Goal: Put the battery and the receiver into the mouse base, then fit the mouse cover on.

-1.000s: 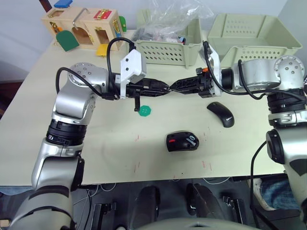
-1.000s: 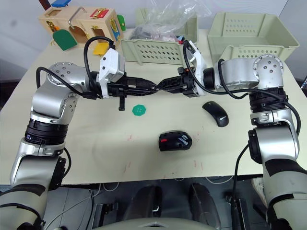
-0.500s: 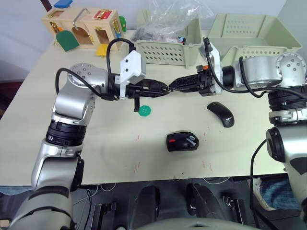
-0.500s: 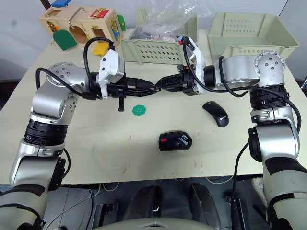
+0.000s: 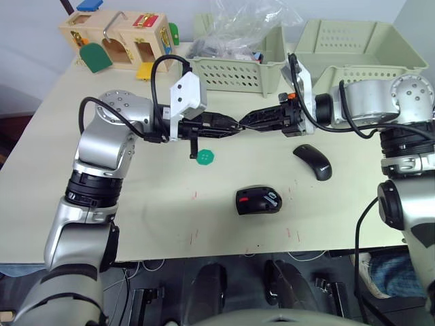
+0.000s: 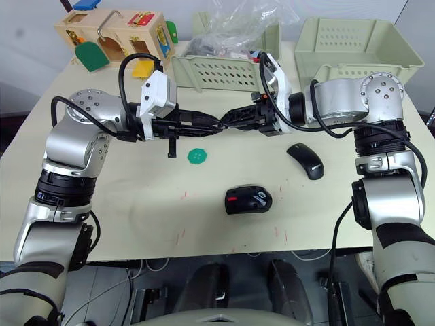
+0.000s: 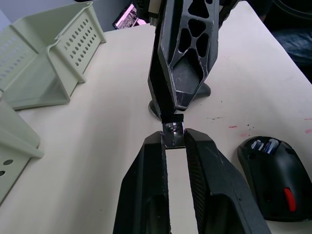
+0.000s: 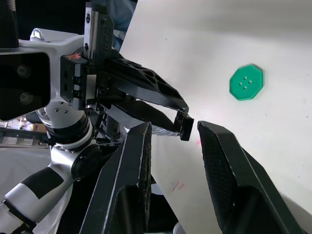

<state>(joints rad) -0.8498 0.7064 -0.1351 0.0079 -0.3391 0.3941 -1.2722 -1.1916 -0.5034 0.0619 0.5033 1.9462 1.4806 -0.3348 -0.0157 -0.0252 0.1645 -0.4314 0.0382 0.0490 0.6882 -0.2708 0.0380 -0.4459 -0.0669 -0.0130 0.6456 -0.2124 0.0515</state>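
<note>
Right gripper (image 5: 246, 123) has moved in to the left gripper (image 7: 173, 138) tip-to-tip above the surface (image 5: 136, 204). Left jaws pinch the receiver (image 7: 173, 129); right jaws open around it. Handover step: right must close, then carry it to mouse base (image 5: 258, 201).

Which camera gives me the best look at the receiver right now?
The left wrist view: the receiver sits close up, pinched between the left gripper fingertips, with the right gripper just beyond. The right wrist view shows it side-on as a dark block. In the eye views it is a speck where the grippers meet.
</note>
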